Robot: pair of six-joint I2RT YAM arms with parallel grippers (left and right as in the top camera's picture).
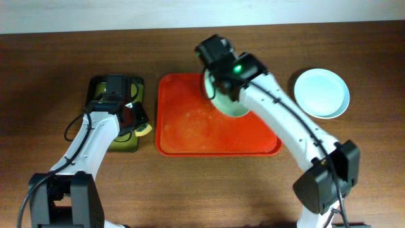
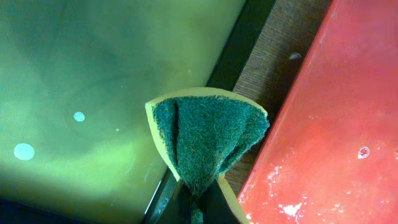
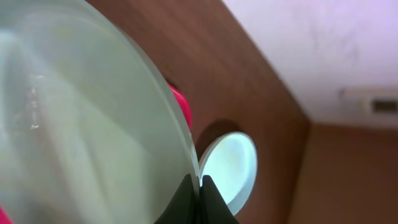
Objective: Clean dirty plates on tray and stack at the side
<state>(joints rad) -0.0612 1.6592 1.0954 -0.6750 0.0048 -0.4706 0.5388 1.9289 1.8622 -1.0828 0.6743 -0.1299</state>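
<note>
Wooden table (image 1: 57, 57), red tray (image 1: 190, 134), pale plate (image 1: 321, 93) aside

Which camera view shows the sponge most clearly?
The left wrist view: the sponge fills the centre, green scouring face visible, pinched by the left gripper. Overhead shows only a small yellow edge. The right wrist view does not show it.

two white arms with black joints

the left arm (image 1: 88, 142) and the right arm (image 1: 285, 117) share one build: smooth white shells on the long links, boxy black housings at the joints and wrists. a thin black cable (image 1: 310, 136) runs along each. a small green light (image 1: 238, 68) glows on the right wrist block. the jaws are dark, tapering to narrow black tips.
</note>
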